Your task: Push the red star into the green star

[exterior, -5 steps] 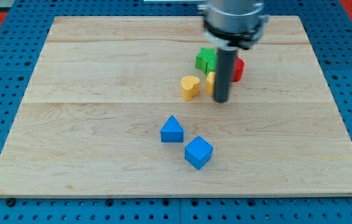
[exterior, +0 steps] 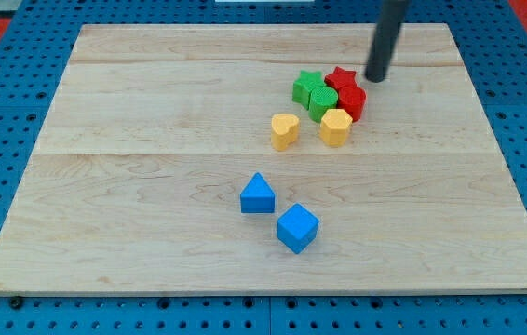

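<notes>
The red star [exterior: 341,78] lies in a tight cluster right of the board's middle, near the view's top. The green star [exterior: 307,86] touches its left side. A second green block [exterior: 323,102] and a second red block [exterior: 352,100] sit just below them in the same cluster. My tip [exterior: 376,78] stands just to the right of the red star, a small gap away. The rod rises up out of the view's top.
A yellow block [exterior: 336,127] touches the cluster from below, and a yellow heart [exterior: 284,130] sits to its left. A blue triangular block [exterior: 257,194] and a blue cube [exterior: 297,227] lie lower down. The wooden board [exterior: 152,167] rests on a blue pegboard.
My tip has moved from in front of the yellow block up and right, to the right of the red star. The cluster is now uncovered.
</notes>
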Controlling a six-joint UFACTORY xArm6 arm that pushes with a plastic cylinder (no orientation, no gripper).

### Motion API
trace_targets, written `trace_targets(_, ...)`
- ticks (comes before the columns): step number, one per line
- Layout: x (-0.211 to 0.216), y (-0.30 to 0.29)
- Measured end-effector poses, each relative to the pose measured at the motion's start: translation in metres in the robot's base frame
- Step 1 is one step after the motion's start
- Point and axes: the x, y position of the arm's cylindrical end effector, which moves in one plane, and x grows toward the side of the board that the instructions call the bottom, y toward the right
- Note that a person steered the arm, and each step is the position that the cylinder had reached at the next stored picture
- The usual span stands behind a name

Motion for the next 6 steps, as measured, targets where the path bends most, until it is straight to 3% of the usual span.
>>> trace_targets(2, 0.006, -0.103)
trace_targets(5, 0.037, -0.131)
trace_targets(6, 0.026, -0.133)
